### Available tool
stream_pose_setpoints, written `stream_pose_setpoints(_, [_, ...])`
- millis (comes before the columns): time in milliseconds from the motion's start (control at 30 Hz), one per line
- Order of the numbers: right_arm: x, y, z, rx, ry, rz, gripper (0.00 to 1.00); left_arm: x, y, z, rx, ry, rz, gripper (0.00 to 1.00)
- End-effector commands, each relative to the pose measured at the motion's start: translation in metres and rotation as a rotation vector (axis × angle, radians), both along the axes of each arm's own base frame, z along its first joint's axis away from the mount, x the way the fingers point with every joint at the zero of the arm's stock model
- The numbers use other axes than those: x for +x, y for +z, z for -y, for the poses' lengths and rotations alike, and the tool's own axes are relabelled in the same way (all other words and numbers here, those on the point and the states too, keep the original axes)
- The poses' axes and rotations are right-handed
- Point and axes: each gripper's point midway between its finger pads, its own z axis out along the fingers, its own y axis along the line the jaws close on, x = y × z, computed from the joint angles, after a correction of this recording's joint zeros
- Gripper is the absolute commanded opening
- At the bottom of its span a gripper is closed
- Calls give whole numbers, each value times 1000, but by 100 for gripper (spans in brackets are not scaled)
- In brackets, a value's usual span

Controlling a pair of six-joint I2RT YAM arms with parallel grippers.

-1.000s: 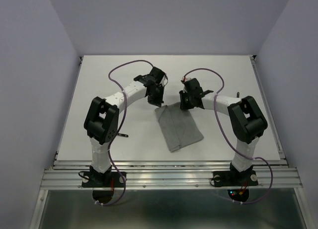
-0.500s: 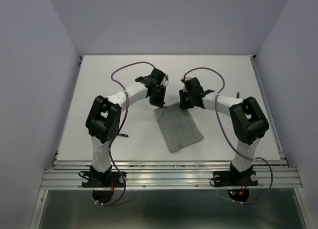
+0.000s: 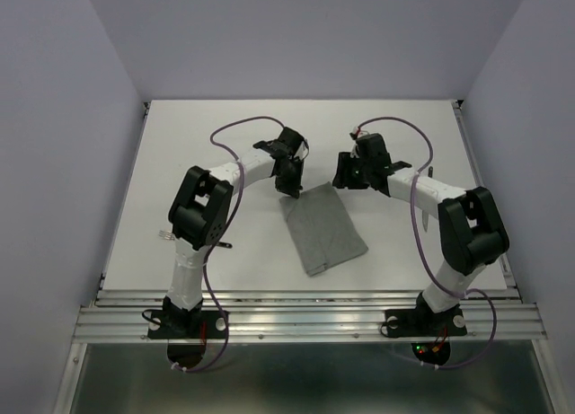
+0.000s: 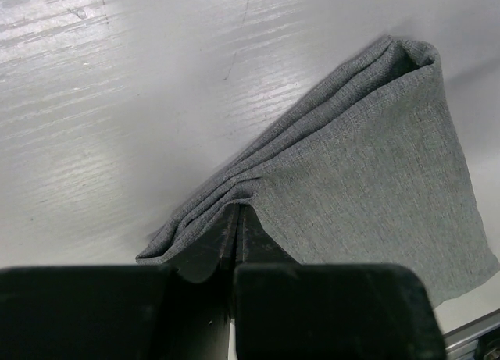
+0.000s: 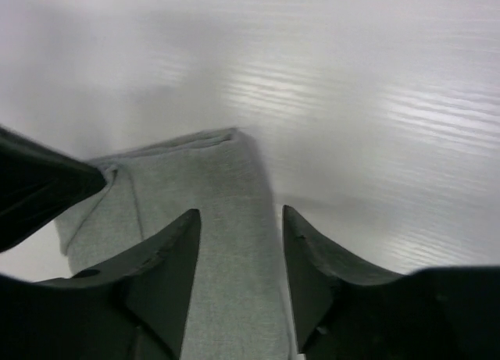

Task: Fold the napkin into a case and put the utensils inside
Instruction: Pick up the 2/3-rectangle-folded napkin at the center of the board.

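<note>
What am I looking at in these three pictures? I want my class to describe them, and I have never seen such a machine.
These are two robot arms bolted at the near edge of a white table. The wide picture comes from a fixed camera above and behind them. The other two come from a small camera on each wrist, so the dark shapes at the bottom of those belong to that arm. On the table lies a grey napkin, folded to an oblong. The left hand is shut on the napkin, pinching the layers at a far corner. The right hand is open above the napkin's far edge and holds nothing.
</note>
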Motion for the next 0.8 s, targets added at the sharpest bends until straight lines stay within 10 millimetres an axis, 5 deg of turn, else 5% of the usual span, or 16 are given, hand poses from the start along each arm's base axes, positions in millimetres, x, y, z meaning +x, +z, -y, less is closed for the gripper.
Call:
stream_pose_setpoints(0, [11, -10, 5, 69, 0, -25, 60, 11, 11, 10, -41, 9, 38, 0])
stream_pose_setpoints(500, [7, -48, -35, 183, 152, -138, 57, 9, -8, 3, -13, 28, -5, 0])
stream_pose_setpoints(767, [8, -41, -47, 238, 147, -139, 25, 10, -9, 0, -13, 45, -14, 0])
